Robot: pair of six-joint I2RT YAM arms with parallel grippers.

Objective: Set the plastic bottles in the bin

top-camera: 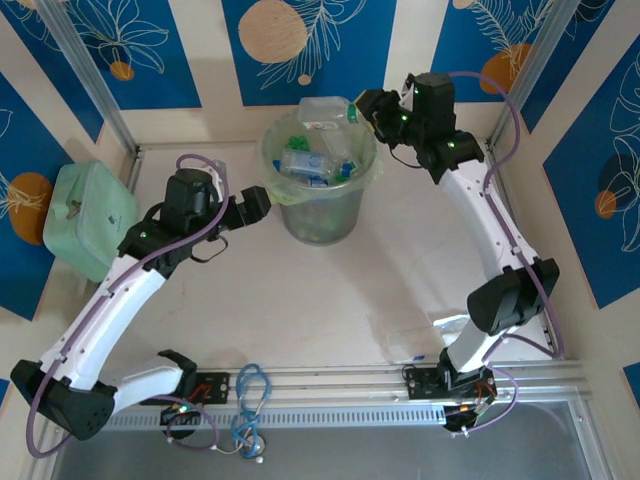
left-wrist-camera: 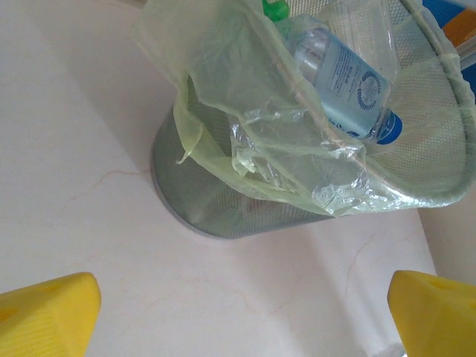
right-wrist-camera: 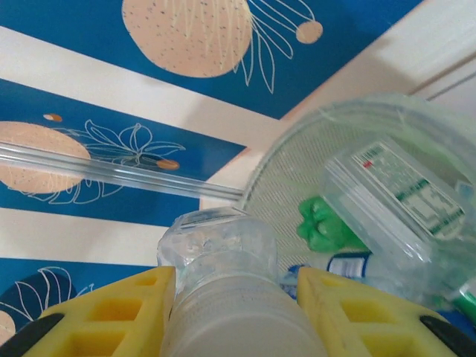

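The left gripper (top-camera: 255,207) hangs wide open and empty beside the bin (top-camera: 322,228) (heaped with plastic bottles (top-camera: 310,165)), while the right gripper (top-camera: 372,108) clamps a clear bottle (right-wrist-camera: 223,260) at the far-right rim, so the next move is probably to carry it over the opening and release.

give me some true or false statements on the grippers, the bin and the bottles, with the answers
1. The right gripper is shut on a clear bottle. True.
2. The left gripper holds a bottle. False: it is open and empty, beside the bin.
3. The bin lies tipped on its side. False: it stands upright on the table.
4. A blue-capped bottle lies inside the bin. True.
5. The mint-green case sits right of the bin. False: in the top view it sits to the bin's left.
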